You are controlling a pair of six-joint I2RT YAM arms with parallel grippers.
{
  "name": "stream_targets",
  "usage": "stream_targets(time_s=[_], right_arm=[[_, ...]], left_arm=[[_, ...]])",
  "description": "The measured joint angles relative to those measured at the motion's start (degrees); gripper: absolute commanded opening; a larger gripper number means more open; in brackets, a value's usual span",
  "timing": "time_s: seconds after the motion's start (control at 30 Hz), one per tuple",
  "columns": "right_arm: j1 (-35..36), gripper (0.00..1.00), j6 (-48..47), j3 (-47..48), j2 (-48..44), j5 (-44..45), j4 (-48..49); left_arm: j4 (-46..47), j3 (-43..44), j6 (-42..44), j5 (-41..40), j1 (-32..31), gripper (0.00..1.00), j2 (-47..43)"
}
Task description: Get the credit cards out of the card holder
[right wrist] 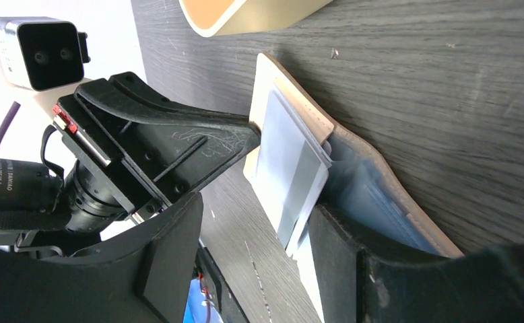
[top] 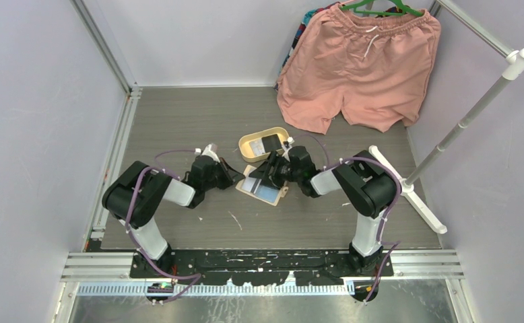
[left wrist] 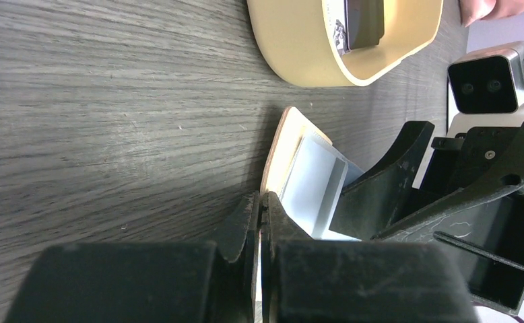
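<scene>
The card holder [top: 263, 190] is lying open on the surface [top: 178, 121] between the 2 arms, just in front of the cream tray [top: 246, 145], where 1 dark card [top: 271, 142] is already sitting. The left fingers [left wrist: 246, 225] are clenching on the holder's beige edge and pinning it from the left side; the right fingers [right wrist: 178, 235] are standing released and spread wide, reaching in from the opposite side. The relation that matters is showing in the right wrist view: 1 pale blue-grey card [right wrist: 289, 175] is lying over the holder's lining, its long axis running roughly along the right fingers' own reach. Its free end is pointing back toward that wrist and sitting in the gap between the 2 fingers, just beside the finger on the holder side and well apart from the other. The right arm is therefore looking like the better placed one to take this card, with the left acting as the anchor. The coming move is probably calling for closing on the card's free end and drawing it back along its long axis, away from the pocket; how much of the card is tucked inside, I cannot tell.
</scene>
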Motion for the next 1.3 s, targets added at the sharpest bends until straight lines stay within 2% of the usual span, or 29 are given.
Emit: stream_targets(time_s=[0.2, 0.57, 0.7, 0.8, 1.0, 1.3], right_arm=[[0.85, 0.63, 2.32, -0.09, 0.70, 1.81, 2.34], [1.84, 0.64, 10.36, -4.13, 4.87, 4.59, 19.28], [2.19, 0.63, 11.89, -4.17, 5.68, 4.35, 22.38], [2.93, 0.64, 11.43, -3.80, 5.64, 4.39, 21.22], [4.72, 0.65, 8.50, -1.33, 3.72, 4.57, 11.50], [6.62, 0.65, 8.37, -1.01, 3.67, 3.23, 11.43]], left_arm=[[0.44, -0.09, 0.17, -1.40, 0.11, 0.00, 0.00], [1.62, -0.48, 0.39, -4.00, 0.22, 0.00, -0.02], [1.88, -0.50, 0.44, -4.94, 0.39, 0.00, 0.00], [1.90, -0.50, 0.44, -5.18, 0.42, 0.00, 0.00], [1.92, -0.50, 0.52, -5.25, 0.42, 0.00, 0.00], [2.10, -0.50, 1.03, -5.20, 0.42, 0.00, 0.04]])
